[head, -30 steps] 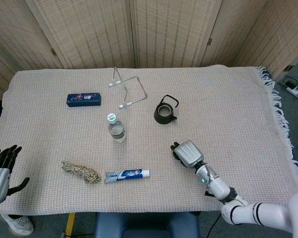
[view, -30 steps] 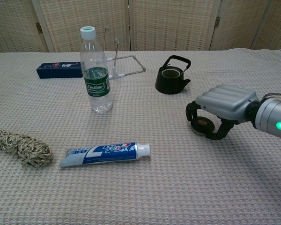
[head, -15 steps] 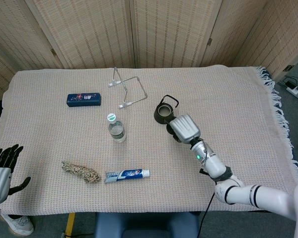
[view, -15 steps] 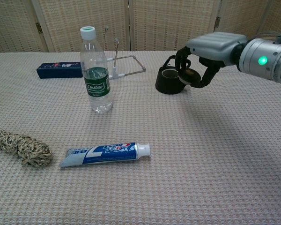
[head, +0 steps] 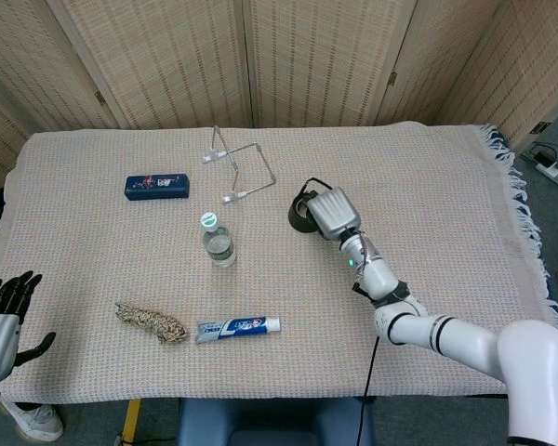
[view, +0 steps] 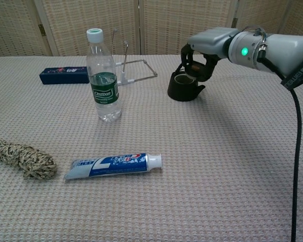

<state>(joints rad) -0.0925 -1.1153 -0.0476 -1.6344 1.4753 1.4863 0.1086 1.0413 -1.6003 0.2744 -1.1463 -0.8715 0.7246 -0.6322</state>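
Note:
My right hand [head: 330,212] [view: 209,48] hovers right over the small black teapot [head: 300,216] [view: 184,86] near the middle of the table. Its fingers curl round a dark round lid [view: 196,70] just above the pot's open rim; the fingers hide most of the lid. The pot's wire handle stands up under the hand. My left hand [head: 0,321] hangs off the table's front left corner, fingers apart, holding nothing; only the head view shows it.
Left of the pot stands a water bottle [head: 219,242] [view: 103,75]. A toothpaste tube [head: 239,327] [view: 116,165] and a rope bundle [head: 151,322] [view: 22,159] lie near the front. A blue box [head: 157,186] [view: 64,75] and a wire stand [head: 242,172] [view: 136,70] sit behind.
My right hand has carried the lid from the cloth at the front right up and back to just above the teapot. The left hand has stayed put.

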